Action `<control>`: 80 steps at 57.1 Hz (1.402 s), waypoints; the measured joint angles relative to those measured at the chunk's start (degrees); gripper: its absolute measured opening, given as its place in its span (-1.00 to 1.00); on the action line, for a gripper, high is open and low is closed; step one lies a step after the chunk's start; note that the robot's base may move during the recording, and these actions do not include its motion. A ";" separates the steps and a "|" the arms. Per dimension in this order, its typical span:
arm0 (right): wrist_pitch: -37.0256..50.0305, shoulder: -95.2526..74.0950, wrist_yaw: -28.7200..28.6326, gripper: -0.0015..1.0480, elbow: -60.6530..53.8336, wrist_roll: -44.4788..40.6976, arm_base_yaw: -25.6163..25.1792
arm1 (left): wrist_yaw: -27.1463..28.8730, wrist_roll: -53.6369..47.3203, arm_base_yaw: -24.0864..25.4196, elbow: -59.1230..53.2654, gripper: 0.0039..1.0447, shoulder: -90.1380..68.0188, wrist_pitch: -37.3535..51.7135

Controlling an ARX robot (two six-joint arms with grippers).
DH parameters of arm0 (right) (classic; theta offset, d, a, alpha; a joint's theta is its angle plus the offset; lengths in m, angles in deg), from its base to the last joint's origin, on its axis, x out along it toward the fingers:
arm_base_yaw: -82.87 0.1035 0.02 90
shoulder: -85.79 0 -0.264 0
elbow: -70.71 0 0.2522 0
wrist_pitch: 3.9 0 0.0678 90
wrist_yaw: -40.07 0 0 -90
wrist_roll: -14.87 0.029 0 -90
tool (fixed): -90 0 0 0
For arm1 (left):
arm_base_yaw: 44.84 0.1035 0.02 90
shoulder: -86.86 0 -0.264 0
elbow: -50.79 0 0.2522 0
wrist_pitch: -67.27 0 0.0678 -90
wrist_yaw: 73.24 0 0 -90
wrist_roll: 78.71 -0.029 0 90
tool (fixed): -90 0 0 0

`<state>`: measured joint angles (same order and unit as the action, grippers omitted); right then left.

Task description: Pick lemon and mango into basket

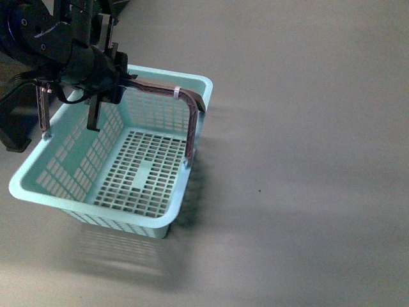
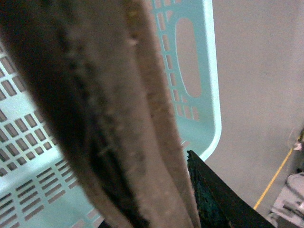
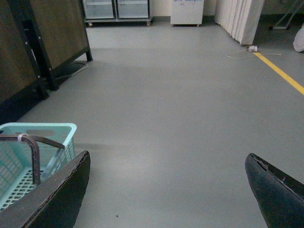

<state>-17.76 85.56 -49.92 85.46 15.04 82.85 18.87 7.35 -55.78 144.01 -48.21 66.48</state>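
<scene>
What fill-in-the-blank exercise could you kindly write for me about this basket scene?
1. The turquoise basket is completely ___ inside.
2. Its raised swing handle is ___ in colour.
3. The left gripper is shut on that ___.
4. The right gripper has its jaws ___, with nothing between them.
Missing words: empty; brown; handle; open.

Left wrist view: the brown handle [image 2: 95,118], blurred and very close, hides most of the basket [image 2: 199,95]. Front view: the left arm [image 1: 57,38], cut off at the far left edge, covers the handle's far-left end; whether its fingers [image 1: 93,118] clamp the handle cannot be told. Right wrist view: the picture's edge cuts off the basket's left part.
</scene>
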 joint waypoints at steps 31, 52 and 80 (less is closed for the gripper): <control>0.00 0.00 0.00 0.83 0.00 0.00 0.00 | -0.09 2.32 0.09 -26.10 -0.88 35.95 3.78; 0.00 0.00 0.00 0.83 0.00 0.00 0.00 | 2.64 5.64 -0.02 -34.01 -0.89 64.70 -3.72; 0.00 0.00 0.00 0.83 0.00 0.00 0.00 | 3.87 5.05 -1.44 -34.16 -0.89 72.28 -8.33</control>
<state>-17.76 85.56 -49.92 85.46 15.04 82.85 22.74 12.40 -57.22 109.85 24.07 58.16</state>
